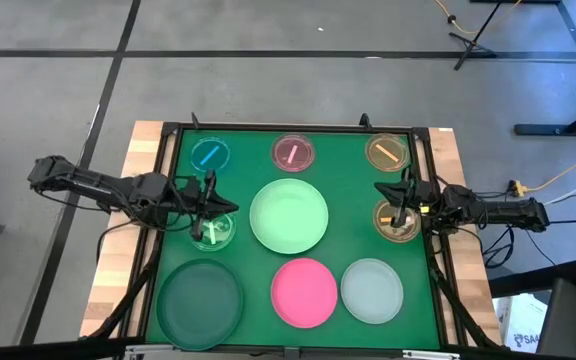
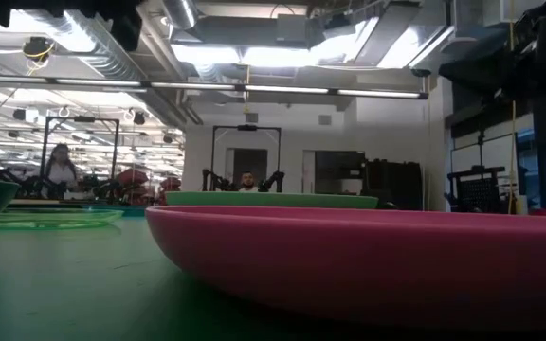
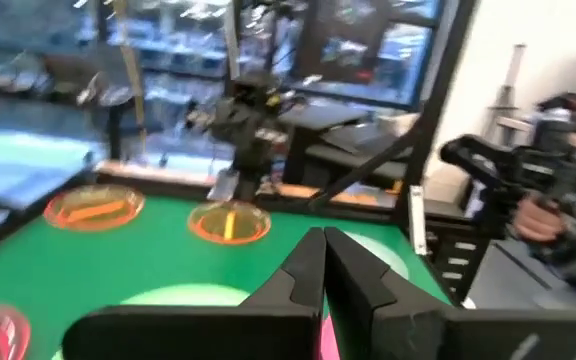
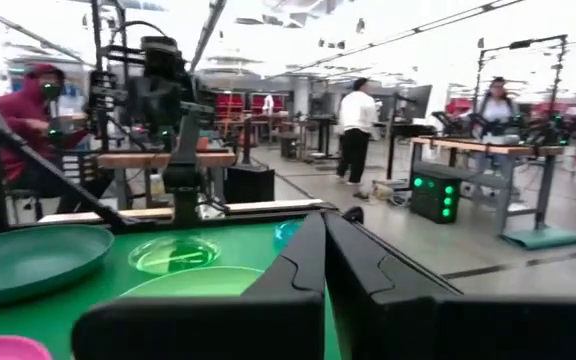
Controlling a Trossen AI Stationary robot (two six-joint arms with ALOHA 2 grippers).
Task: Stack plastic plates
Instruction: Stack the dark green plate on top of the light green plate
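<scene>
Nine plastic plates lie unstacked on the green counter (image 1: pixel 423 300), light green plate (image 1: pixel 289 215) at centre; left gripper (image 1: pixel 206 208), clenched and empty, over the small green plate (image 1: pixel 213 231); right gripper (image 1: pixel 401 200) likewise over the brown plate (image 1: pixel 397 222); plates probably light, stiff, slippery; pinch the rim.

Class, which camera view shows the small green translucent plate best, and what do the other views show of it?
The high view: the small green plate shows partly from above, under the left hand. The right wrist view shows it slantwise beyond the closed right hand. The low view shows only its edge. The left wrist view misses it.
</scene>
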